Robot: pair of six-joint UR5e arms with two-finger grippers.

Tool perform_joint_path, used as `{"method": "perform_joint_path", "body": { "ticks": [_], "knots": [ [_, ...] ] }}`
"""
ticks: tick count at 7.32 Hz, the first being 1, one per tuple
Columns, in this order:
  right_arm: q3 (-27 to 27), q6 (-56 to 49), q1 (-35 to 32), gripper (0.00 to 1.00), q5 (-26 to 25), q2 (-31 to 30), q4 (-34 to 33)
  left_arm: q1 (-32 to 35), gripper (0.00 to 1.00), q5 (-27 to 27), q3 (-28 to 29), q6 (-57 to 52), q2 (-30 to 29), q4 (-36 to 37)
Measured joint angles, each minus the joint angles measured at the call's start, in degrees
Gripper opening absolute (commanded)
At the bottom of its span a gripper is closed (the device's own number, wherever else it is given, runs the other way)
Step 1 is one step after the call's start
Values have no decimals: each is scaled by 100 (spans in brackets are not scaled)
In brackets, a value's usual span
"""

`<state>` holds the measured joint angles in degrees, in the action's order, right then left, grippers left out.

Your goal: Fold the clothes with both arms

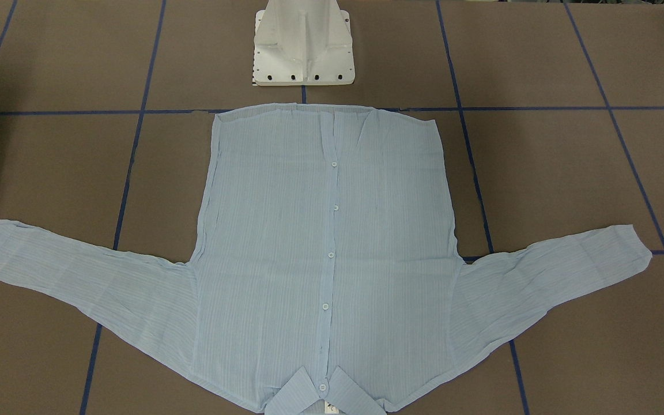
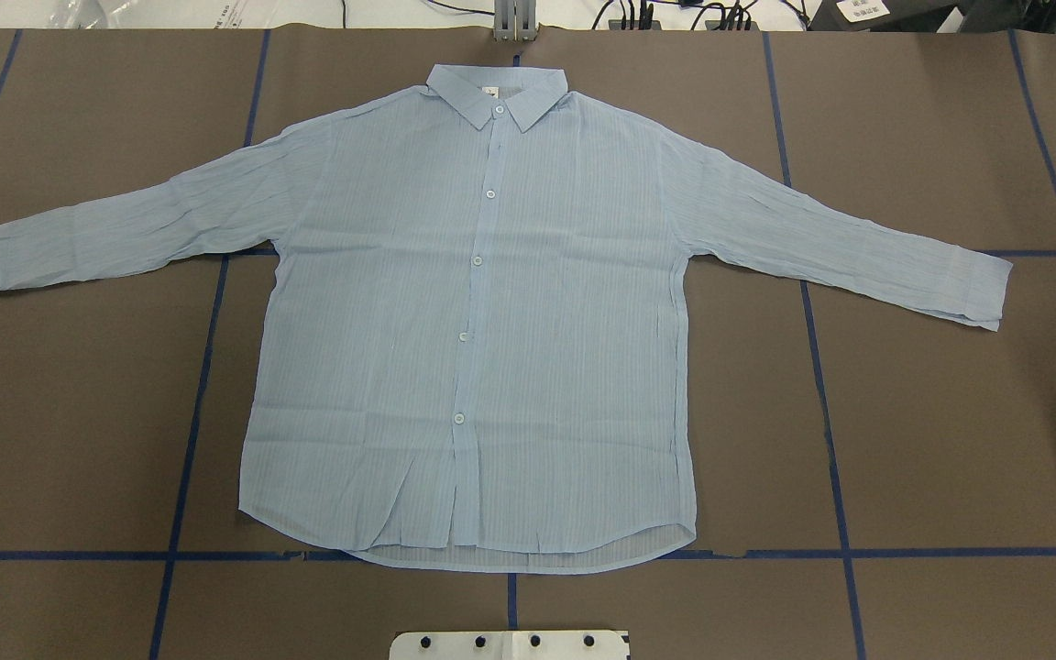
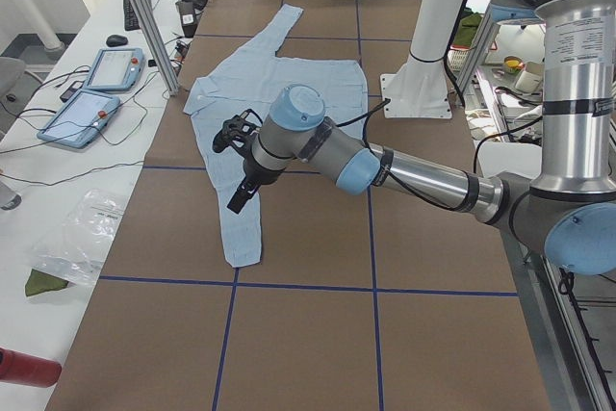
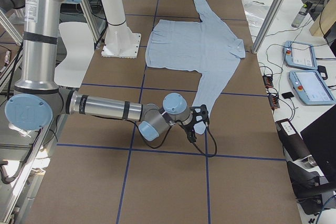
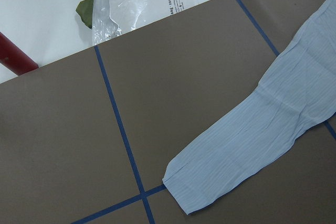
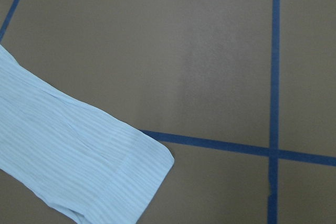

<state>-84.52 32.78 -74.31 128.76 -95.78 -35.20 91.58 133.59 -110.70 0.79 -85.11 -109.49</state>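
Shirt [image 2: 491, 321] first: it lies flat, buttoned and front up in the middle of the bench [image 2: 950, 440]. Its hem is toward the white pedestal [image 1: 303, 46], its collar [image 2: 498, 92] is at the far edge, and both sleeves are spread wide to the sides. No fold shows yet, so I judge you are at the opening step, taking the sleeves.

The left gripper [image 3: 235, 205] hovers over the left sleeve, toward the left cuff [image 5: 184, 195]. The right gripper [image 4: 191, 136] hangs near the right cuff [image 6: 144, 179]. Neither seems to touch cloth. Both show only in the side views, and both are open.

To do this step well, come down at each cuff rather than mid-sleeve. Pinch low against the bench so you catch both layers of this thin, crinkly fabric. Lift only enough to clear the surface, since a high lift will likely drag the body off its square lie. Carry both cuffs inward together so the pulls balance. There are creases near the hem [image 2: 418, 500] beside the button strip, and you should keep tension away from them or they may deepen.
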Motion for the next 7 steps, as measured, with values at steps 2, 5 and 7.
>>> {"method": "perform_joint_path", "body": {
  "ticks": [2,5,7],
  "knots": [
    [648,531,526,96,-383,496,613,4,100,6,-3,0,3,-2],
    [1279,690,907,85,-794,906,869,1,100,9,-4,0,2,-2],
    [1530,699,1019,78,-955,980,983,0,100,9,-5,0,-4,-2]
  ]
}}
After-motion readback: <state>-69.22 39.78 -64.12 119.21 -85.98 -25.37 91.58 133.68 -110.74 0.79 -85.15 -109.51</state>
